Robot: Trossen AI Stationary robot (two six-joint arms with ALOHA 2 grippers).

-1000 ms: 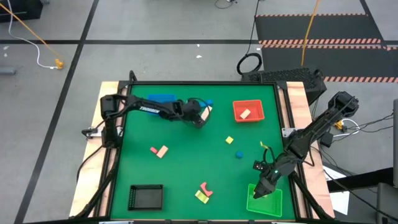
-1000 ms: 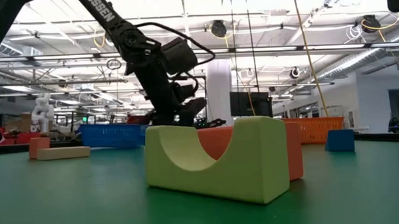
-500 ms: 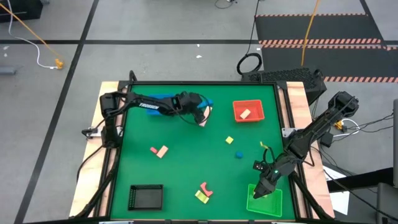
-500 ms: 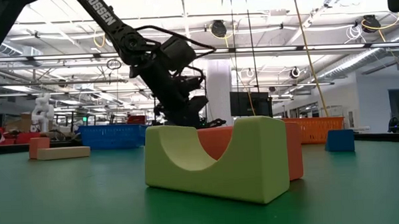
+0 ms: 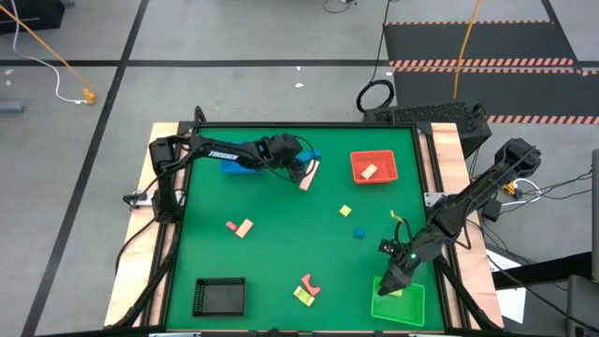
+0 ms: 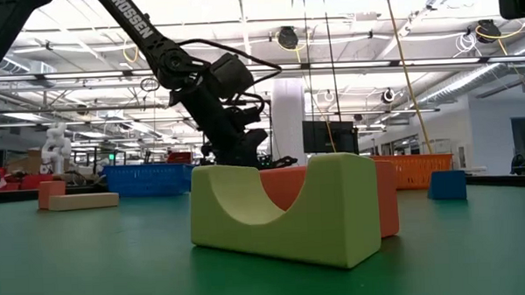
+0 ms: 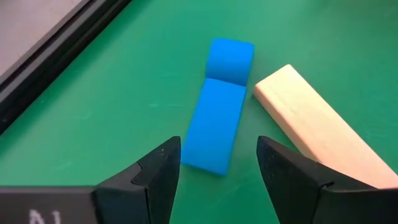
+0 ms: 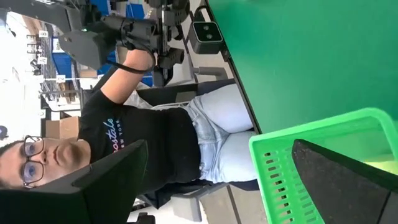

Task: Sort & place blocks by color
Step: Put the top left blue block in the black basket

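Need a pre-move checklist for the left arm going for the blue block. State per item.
1. Left gripper open: ok.
2. Blue block centred ahead of the fingers: ok.
3. Neighbour clearance: not ok, the tan bar lies right beside the block, by one finger's path.
4. Blue tray reachable: cannot tell, the arm covers most of it.
5. Right gripper out of the way, open over the green tray: ok.

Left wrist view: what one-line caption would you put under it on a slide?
The left gripper, fingers open, hovers over a blue block lying beside a cream-tan bar on the green table.
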